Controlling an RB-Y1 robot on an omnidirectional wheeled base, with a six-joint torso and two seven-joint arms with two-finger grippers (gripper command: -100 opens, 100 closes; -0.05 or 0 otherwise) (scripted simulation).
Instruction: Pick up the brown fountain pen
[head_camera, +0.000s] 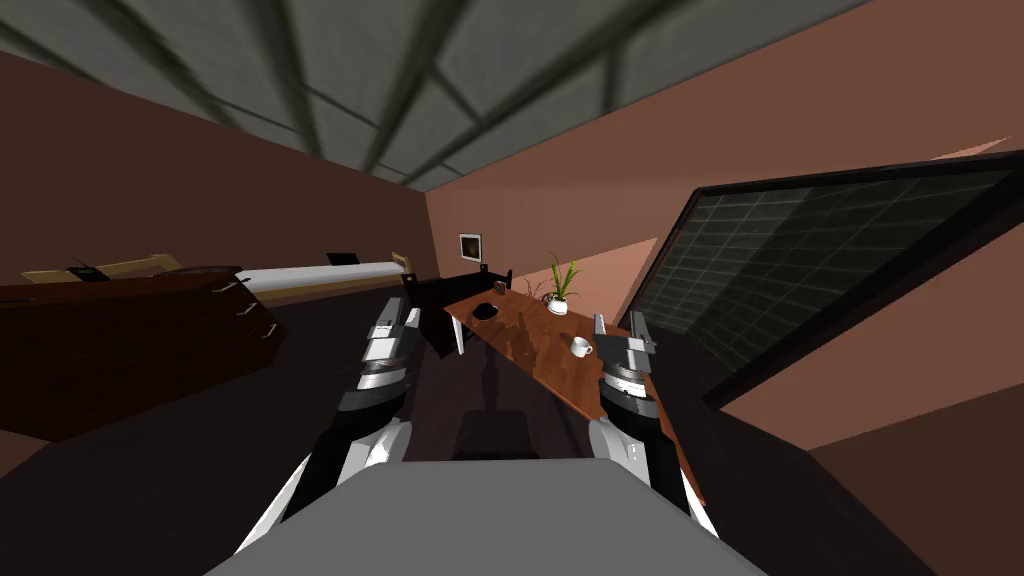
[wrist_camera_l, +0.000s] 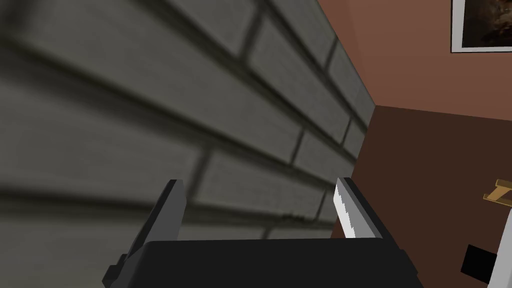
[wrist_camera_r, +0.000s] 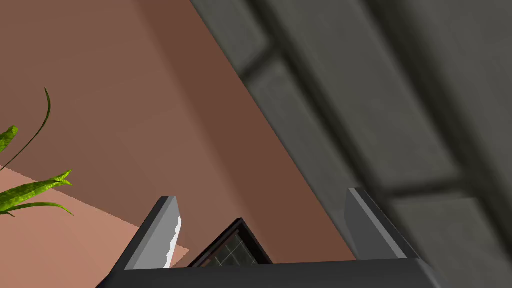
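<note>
Found left gripper (head_camera: 398, 312) raised ahead of the chest, pointing upward, fingers spread and released, nothing between them. Found right gripper (head_camera: 620, 325) in matching posture, likewise released and empty. Judged a carry posture: arms kept high and tucked to clear furniture during approach, not yet set for a grasp.

Noted wooden table (head_camera: 530, 350) running from 12 toward 5 o'clock of the chest. Recorded on it a white cup (head_camera: 580, 347) just beside the right gripper at its 9 o'clock, a potted plant (head_camera: 560, 285) at its 11 o'clock, and a dark dish (head_camera: 485, 312) near the far end.

Could not make out the brown fountain pen against the brown top at this range. Presumed on the table, somewhere between 9 and 11 o'clock of the right gripper and below it; unconfirmed. Recommend lowering and tilting the right gripper down toward the table before any reach.
</note>
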